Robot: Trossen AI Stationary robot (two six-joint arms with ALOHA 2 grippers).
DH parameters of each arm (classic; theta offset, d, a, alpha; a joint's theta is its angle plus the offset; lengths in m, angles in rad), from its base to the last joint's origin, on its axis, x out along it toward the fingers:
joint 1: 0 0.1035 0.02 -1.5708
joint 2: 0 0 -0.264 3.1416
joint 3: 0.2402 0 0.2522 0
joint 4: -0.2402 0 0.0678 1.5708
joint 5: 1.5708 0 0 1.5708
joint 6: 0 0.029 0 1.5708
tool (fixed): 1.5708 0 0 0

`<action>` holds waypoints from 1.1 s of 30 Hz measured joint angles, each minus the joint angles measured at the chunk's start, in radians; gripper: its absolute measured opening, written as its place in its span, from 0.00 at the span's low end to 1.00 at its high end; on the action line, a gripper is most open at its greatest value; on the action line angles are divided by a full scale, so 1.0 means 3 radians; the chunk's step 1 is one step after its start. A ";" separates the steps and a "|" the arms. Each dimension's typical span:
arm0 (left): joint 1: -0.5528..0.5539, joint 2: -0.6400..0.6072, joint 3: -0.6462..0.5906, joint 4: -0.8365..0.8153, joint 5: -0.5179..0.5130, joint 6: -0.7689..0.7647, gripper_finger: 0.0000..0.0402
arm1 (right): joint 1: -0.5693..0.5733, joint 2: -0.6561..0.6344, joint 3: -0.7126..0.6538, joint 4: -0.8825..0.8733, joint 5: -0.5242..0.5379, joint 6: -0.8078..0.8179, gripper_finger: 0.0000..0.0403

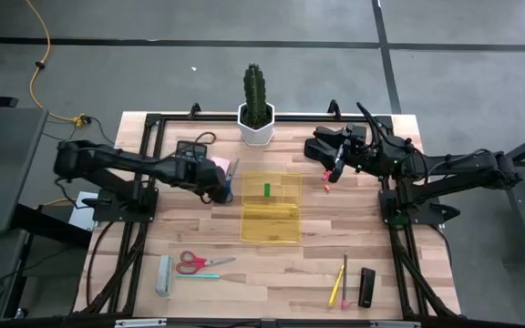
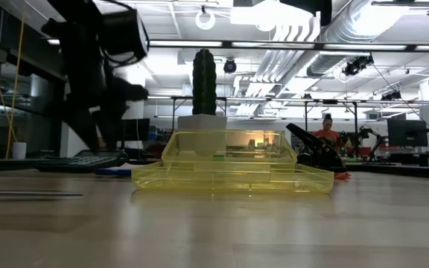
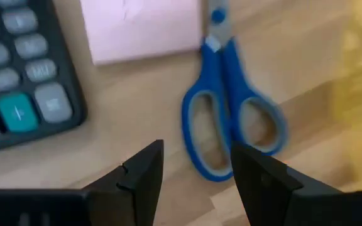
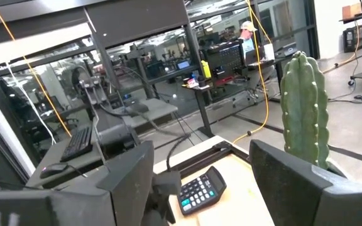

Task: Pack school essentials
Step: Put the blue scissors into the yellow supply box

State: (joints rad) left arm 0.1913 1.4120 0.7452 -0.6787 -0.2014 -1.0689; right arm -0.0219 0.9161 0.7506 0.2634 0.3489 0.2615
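Left wrist view: left gripper [image 3: 197, 166] hovered w/ fingers apart, empty, over blue-handled scissors [image 3: 231, 119] beside pink sticky-note pad [image 3: 144, 26] & calculator [image 3: 21, 75]. Prob. pick step; next: drop, close on handles, carry to yellow tray [image 1: 272, 208]. Right gripper [image 4: 200, 169] open, idle nr cactus [image 4: 305, 107].

Bright overhead light, blurry wrist close-up

a grey concrete floor [image 1: 481, 82] with dark seams surrounds the wooden table [image 1: 272, 264], a yellow cable [image 1: 36, 55] trailing at the upper left. beyond the table in the low view, ceiling ducts [image 2: 348, 30] and strip lights [image 2: 274, 45] run overhead, with desks, monitors [image 2: 407, 132] and a seated person [image 2: 326, 128] at the right.
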 joint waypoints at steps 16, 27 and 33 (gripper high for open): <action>-0.0006 0.0575 0.0005 0.0330 -0.0054 -0.0261 0.43 | -0.0001 0.0000 0.0000 -0.0126 0.0149 -0.0001 0.63; -0.0009 0.0683 0.0015 0.0315 -0.0076 -0.0158 0.32 | -0.0001 0.0000 0.0000 -0.0127 0.0149 0.0010 0.63; -0.0059 0.0672 0.0009 0.0345 -0.0101 0.0052 0.05 | 0.0000 0.0000 0.0000 -0.0127 0.0150 0.0010 0.63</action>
State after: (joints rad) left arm 0.1735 1.6136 0.7479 -0.5751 -0.2317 -1.0533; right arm -0.0219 0.9161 0.7506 0.2253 0.3938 0.2646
